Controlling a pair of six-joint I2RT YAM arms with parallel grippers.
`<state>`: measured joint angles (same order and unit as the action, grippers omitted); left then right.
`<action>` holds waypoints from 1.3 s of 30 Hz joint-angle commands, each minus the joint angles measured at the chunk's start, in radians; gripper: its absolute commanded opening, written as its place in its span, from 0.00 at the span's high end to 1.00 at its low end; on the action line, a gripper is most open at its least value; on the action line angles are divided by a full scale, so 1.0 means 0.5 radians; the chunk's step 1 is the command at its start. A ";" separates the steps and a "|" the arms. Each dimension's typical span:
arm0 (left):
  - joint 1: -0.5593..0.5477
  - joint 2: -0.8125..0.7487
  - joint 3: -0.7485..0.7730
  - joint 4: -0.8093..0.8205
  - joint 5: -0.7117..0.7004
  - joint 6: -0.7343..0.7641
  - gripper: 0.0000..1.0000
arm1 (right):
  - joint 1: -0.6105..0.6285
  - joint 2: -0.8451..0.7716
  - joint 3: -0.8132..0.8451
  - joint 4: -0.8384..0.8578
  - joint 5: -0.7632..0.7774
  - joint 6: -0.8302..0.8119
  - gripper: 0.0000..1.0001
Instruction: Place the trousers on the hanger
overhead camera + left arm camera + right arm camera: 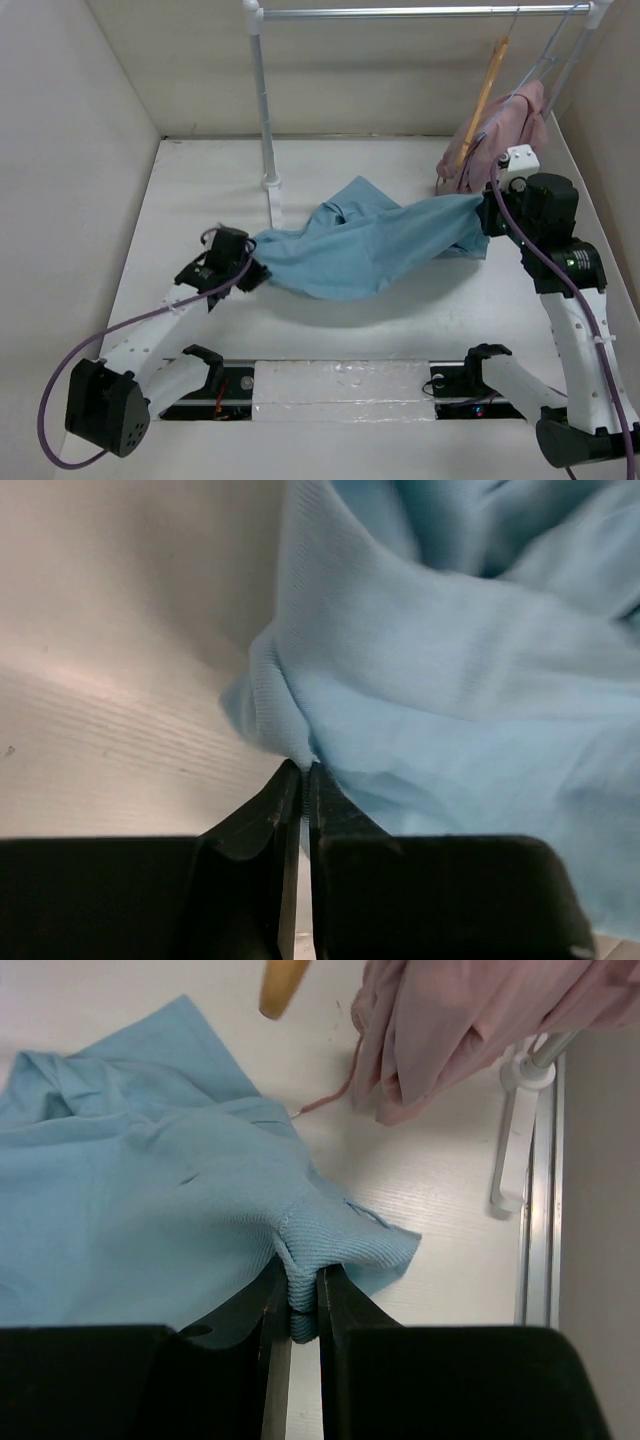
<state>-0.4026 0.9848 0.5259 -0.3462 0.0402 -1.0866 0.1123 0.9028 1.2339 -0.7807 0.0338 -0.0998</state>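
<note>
A: How is the left end effector held?

B: Its jaws are pressed together. A thin fold of the trousers appears to be nipped at the very tips, though the contact is hard to make out this close.

A: And the right end effector?

B: It is clamped on a bunched edge of the same cloth, which is seen squeezed between the two fingers.

A: Where are the trousers found?

B: They are stretched between the two end effectors across the middle of the surface. The right end is held higher, and a shadow is cast beneath the sagging middle.

A: What is seen farther back?

B: The hanger is hung steeply tilted from the rail at the far right, and the trousers are below and apart from it. A pink garment is draped just beside the hanger. A white post is stood under the rail's left end, behind the trousers.
</note>
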 commanded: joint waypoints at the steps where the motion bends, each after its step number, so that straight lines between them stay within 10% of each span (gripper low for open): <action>1: 0.060 -0.193 0.706 -0.071 -0.417 0.228 1.00 | 0.042 -0.094 0.311 0.080 -0.110 -0.028 1.00; 10: 0.146 0.064 2.584 -0.501 -1.052 0.770 1.00 | 0.217 0.185 1.844 -0.298 -0.573 -0.129 1.00; 16: 0.146 0.288 3.285 -0.534 -1.264 1.044 1.00 | 0.260 0.455 2.649 -0.240 -1.214 0.168 1.00; 21: 0.146 0.301 3.290 -0.477 -1.409 1.173 1.00 | 0.282 0.281 2.083 -0.006 -1.157 0.420 1.00; 31: 0.206 0.459 1.950 0.078 -1.376 1.393 1.00 | 0.156 0.188 0.383 0.432 -0.368 0.307 1.00; 34: 0.460 0.924 2.052 0.119 -0.951 1.382 1.00 | -0.092 0.332 0.088 0.628 -0.322 0.310 1.00; 39: 0.416 1.699 2.868 -0.525 -0.750 1.378 0.60 | -0.335 0.578 -0.062 0.837 -0.178 0.273 0.93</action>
<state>-0.1669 1.8034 1.7927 -0.4911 -0.4313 -0.4175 -0.0181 1.2133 1.1675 -0.5968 -0.1448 0.0605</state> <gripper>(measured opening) 0.376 0.157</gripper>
